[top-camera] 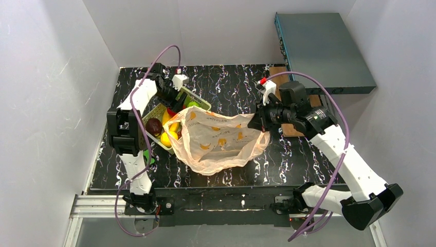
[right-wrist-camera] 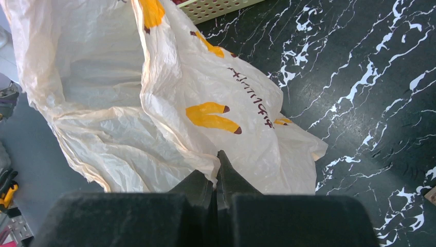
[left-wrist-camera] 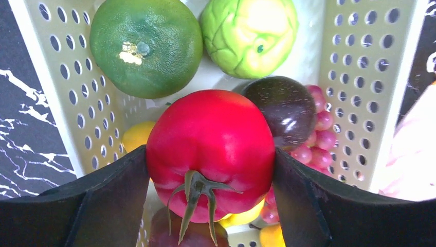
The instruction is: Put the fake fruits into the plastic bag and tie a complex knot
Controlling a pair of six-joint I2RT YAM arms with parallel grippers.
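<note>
My left gripper is shut on a glossy red fruit with a green calyx, over the light green slotted basket. Under it lie a green lime, a light green knobbly fruit, a dark purple plum, a red grape bunch and yellow fruit. In the top view the left gripper is above the basket. My right gripper is shut on an edge of the peach plastic bag, holding it up at the bag's right side.
A grey box stands at the back right on a raised shelf. The black marbled table runs behind and right of the bag. A small green item lies by the left arm.
</note>
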